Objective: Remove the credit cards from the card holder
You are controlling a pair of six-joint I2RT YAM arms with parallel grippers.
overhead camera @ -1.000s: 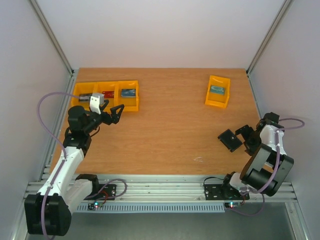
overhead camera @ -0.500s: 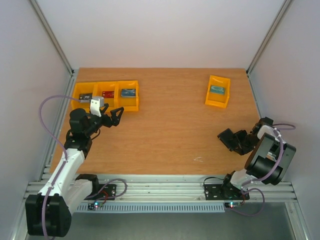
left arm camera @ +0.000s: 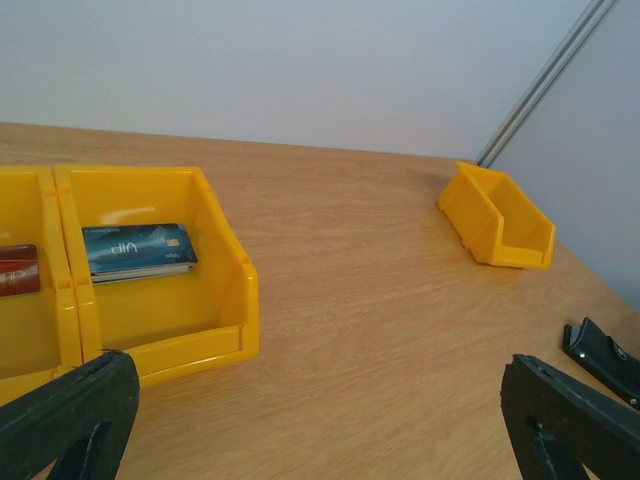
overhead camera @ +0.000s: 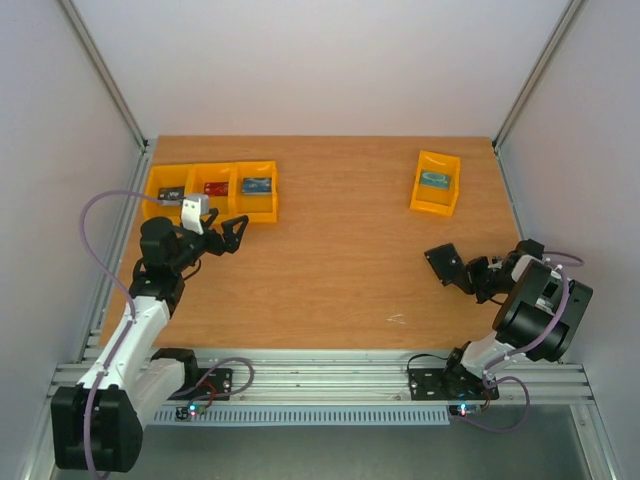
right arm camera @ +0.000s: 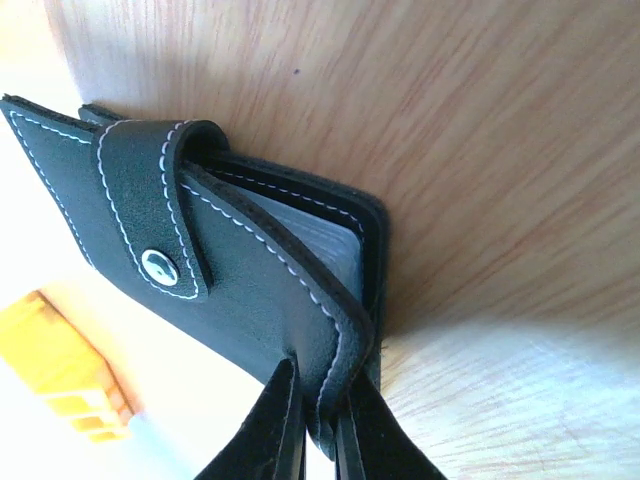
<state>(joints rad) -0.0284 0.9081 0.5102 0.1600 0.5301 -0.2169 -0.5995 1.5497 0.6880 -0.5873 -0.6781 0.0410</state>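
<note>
Your right gripper (overhead camera: 468,276) is clamped on an edge of the card holder (overhead camera: 445,264), right side of the table (overhead camera: 330,270), tab (right arm camera: 150,225) snapped. Left gripper (overhead camera: 228,231) hangs wide open. Next, I'd say, unsnap that tab; credit cards are hidden.

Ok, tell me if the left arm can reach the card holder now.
Probably not: the card holder is far right, clamped in the right gripper; the open left gripper hangs by the yellow bins.

The card holder (right arm camera: 250,290) hides its inside; a red card (left arm camera: 18,272) is cut by the view's edge.
</note>
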